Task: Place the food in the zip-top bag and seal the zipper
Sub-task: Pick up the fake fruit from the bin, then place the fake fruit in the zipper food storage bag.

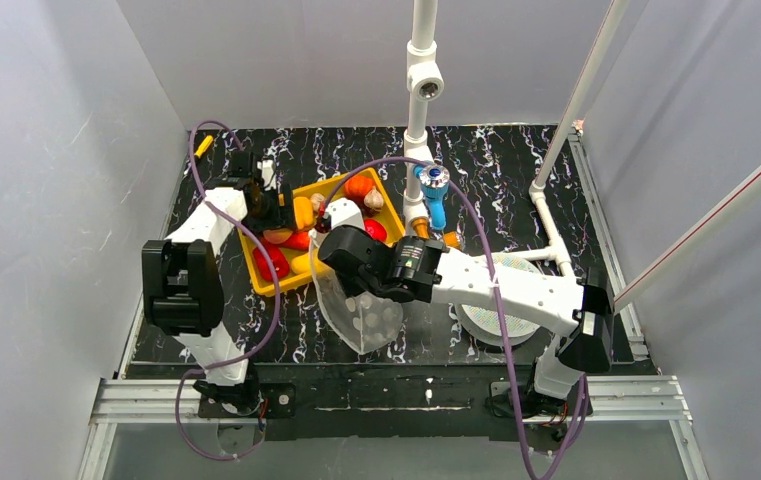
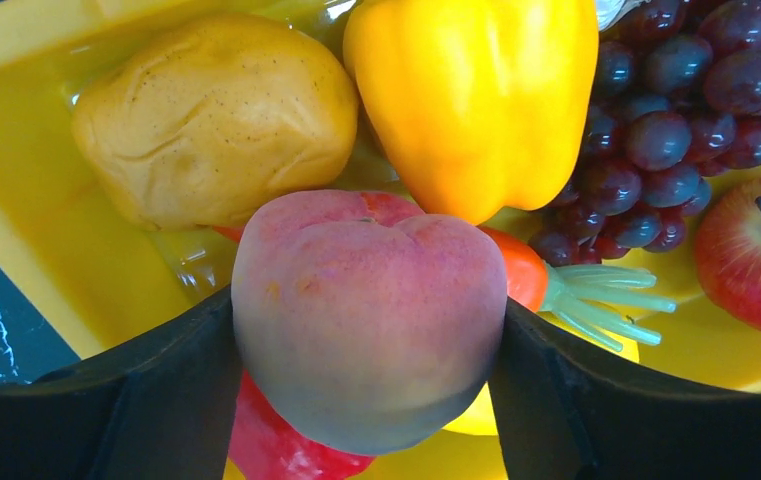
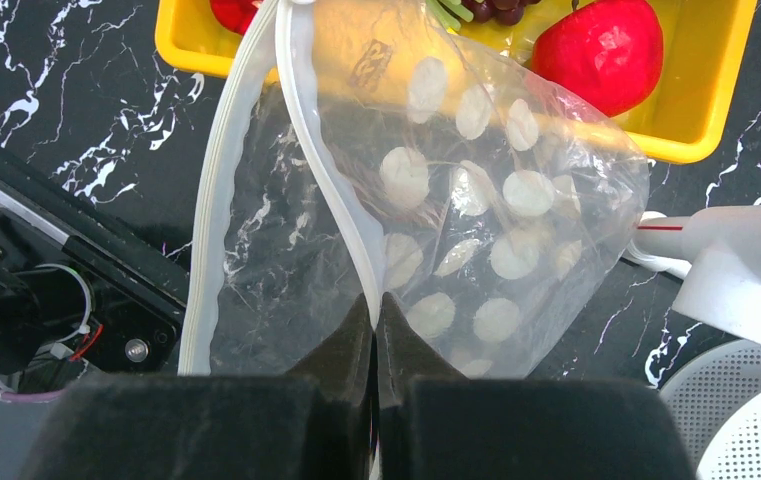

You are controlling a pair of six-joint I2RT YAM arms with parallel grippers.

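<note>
Logging the layout by size. Table (image 1: 516,170): black marble, under both arms. Tray (image 2: 16,180): yellow, directly under the left gripper (image 2: 364,320) and just past the tips of the right gripper (image 3: 376,300).

Bag (image 3: 516,200): clear with pale round spots, fanned out ahead of the right gripper. Its far edge overlaps the tray rim in the wrist view.

Right fingers are clenched on the zipper (image 3: 326,190), a white strip running away from the tips.

Left fingers are clamped on a peach (image 2: 366,300), one on each side. Beyond the peach:
- pepper (image 2: 476,90), yellow, straight ahead
- potato (image 2: 216,110), ahead-left
- grapes (image 2: 656,130), ahead-right
- apple (image 2: 756,250), far right
- carrot (image 2: 521,270), touching the peach's right side

All of these lie in the tray; no food is inside the bag.
</note>
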